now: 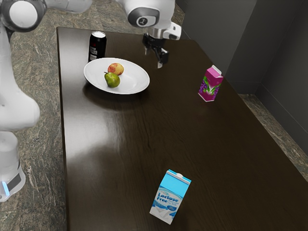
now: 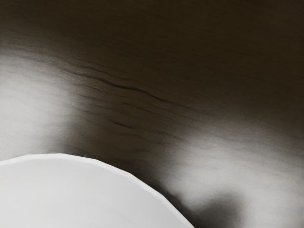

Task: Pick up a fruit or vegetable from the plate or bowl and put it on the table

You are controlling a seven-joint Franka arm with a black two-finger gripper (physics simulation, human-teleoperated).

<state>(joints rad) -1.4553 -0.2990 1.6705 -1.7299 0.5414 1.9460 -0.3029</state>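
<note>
"Lactose Free" reads in blue on the pale front of the milk carton, with "Lactose" above "Free"; the carton stands between the table's two long edges, well apart from its far edge. Smaller print beneath is illegible. The black can, near the far corner at the exterior view's left, bears light lettering too small to read.

Dark gray walls: joined at a corner.
Stone-patterned floor: mottled in brown and gray.
Dark wooden table: streaked with grain, its top brightened by soft, pale reflections.
</note>
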